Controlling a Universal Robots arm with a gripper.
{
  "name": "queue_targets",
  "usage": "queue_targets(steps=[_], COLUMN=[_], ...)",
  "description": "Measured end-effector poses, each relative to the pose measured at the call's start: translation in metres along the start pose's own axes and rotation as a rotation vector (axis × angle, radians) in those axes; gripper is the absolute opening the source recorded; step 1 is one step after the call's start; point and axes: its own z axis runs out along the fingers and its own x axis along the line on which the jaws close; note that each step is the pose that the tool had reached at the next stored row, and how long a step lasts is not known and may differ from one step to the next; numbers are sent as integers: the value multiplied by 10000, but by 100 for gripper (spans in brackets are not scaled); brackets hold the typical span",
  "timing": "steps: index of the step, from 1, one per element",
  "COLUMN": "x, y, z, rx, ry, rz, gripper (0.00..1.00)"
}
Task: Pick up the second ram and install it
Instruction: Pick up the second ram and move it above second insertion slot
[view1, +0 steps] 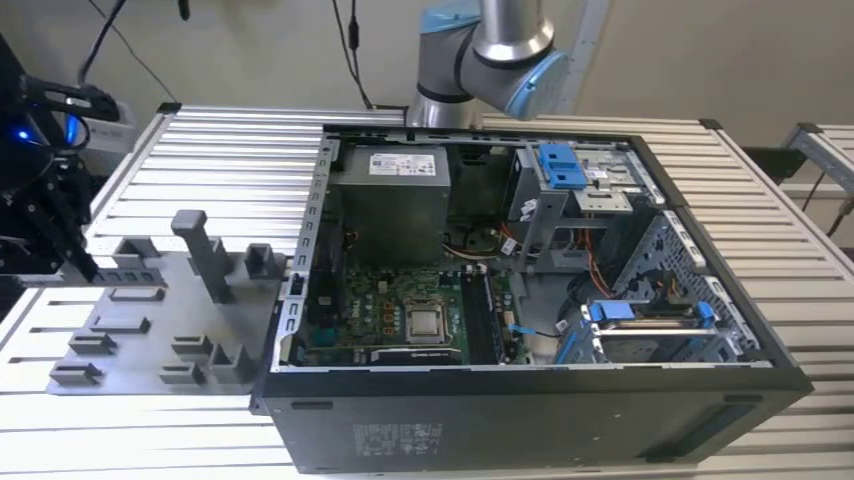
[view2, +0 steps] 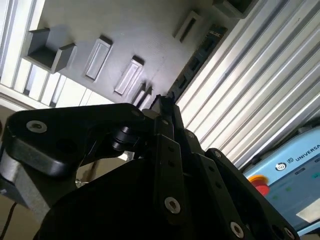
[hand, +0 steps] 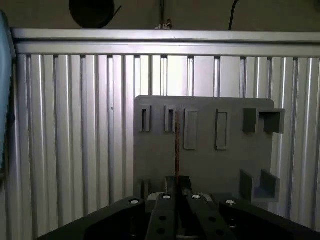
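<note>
Ribbed aluminium table (hand: 75, 150) carries a matte grey plastic slotted holder tray (hand: 230, 165) with rectangular pockets. Over it the black metal gripper (hand: 177, 181) stands narrow, pinching the second ram (hand: 176, 145), a slim memory stick seen edge-on as a thin brownish line. One face and its chips are visible in the second wrist view. An open black computer case (view1: 534, 420) lies beside the tray.

an open black computer case (view1: 534, 425) lay on its side on the slatted aluminium table (view1: 214, 160), with its motherboard (view1: 380, 295), grey power supply (view1: 390, 205) and blue drive latches (view1: 561, 165) exposed. a grey slotted holder tray (view1: 134, 345) sat just beside it, toward the exterior view's left. in the second wrist view, a pale blue pendant (view2: 295, 165) with a red button (view2: 257, 182) showed beyond the slats.
</note>
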Motion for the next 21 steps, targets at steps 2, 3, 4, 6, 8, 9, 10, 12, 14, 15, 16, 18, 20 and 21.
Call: queue_targets(steps=[2,3,4,6,8,9,10,12,14,15,16,18,20,21], x=[-1,-1,-2,-2,-3,-3,-3,-4,-5,-5,-5,-6,-7,-7], y=[0,0,0,0,0,0,0,0,0,0,0,0,0,0], z=[-29,-47,-65,-96,-125,-139,-153,-184,-212,-229,-243,-276,-306,-319], rx=[0,-1,0,0,-1,0,1,0,0,-1,0,0,0,0], ry=[0,0,0,0,1,0,0,0,0,1,0,1,0,0], rz=[0,0,0,0,0,0,0,0,-1,0,0,0,0,0], gripper=[14,14,14,14,14,14,14,14,14,14,14,14,14,14])
